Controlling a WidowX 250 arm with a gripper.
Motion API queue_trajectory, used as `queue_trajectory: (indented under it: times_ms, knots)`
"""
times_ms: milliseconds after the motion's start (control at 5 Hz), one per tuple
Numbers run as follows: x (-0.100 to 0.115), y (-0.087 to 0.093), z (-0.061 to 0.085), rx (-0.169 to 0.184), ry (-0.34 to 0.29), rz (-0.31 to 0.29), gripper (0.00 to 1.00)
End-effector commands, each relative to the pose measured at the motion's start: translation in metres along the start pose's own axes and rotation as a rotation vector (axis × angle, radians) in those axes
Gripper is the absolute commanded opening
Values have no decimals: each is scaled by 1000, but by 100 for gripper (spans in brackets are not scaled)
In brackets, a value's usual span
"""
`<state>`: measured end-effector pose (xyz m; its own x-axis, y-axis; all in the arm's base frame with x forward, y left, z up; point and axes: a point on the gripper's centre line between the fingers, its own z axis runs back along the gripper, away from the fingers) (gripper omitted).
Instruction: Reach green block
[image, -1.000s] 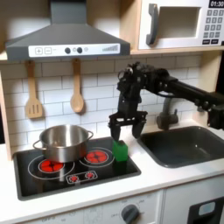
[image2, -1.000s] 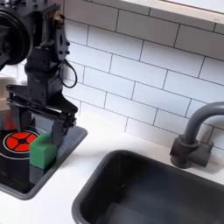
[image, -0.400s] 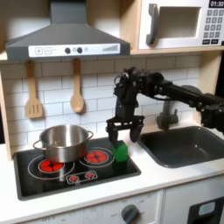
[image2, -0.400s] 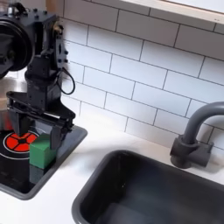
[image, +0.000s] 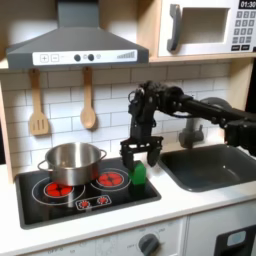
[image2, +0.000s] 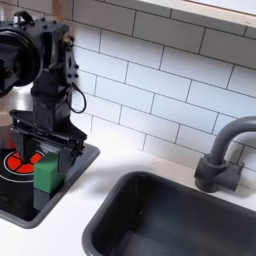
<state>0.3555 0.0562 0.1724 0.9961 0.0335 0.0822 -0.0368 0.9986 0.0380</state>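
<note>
The green block (image: 138, 175) is a small bright green cube on the black stovetop (image: 60, 205), near the stovetop's right edge in the first exterior view. In the second exterior view the green block (image2: 47, 174) sits at the stovetop's near corner. My gripper (image: 140, 155) hangs just above it, pointing down, open, one finger on each side of the block's top. The second exterior view has the gripper (image2: 48, 152) directly over the block, with its fingers (image2: 76, 160) spread wider than the cube.
A steel pot (image: 70, 162) stands on the left burner. The sink (image: 214, 165) with its grey faucet (image2: 222, 150) lies to the right in both exterior views. A spatula (image: 38, 105) and a wooden spoon (image: 88, 100) hang on the tiled wall.
My gripper has shifted a little to the left in the first exterior view and come lower over the green block. The block has not moved.
</note>
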Motion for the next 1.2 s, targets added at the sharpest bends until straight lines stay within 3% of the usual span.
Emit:
queue_trajectory:
  times_ms: [0,1000]
  knots:
    - [1,2,-9,-1,19,-2,100]
    - [1,0,-37,-10,109,-1,100]
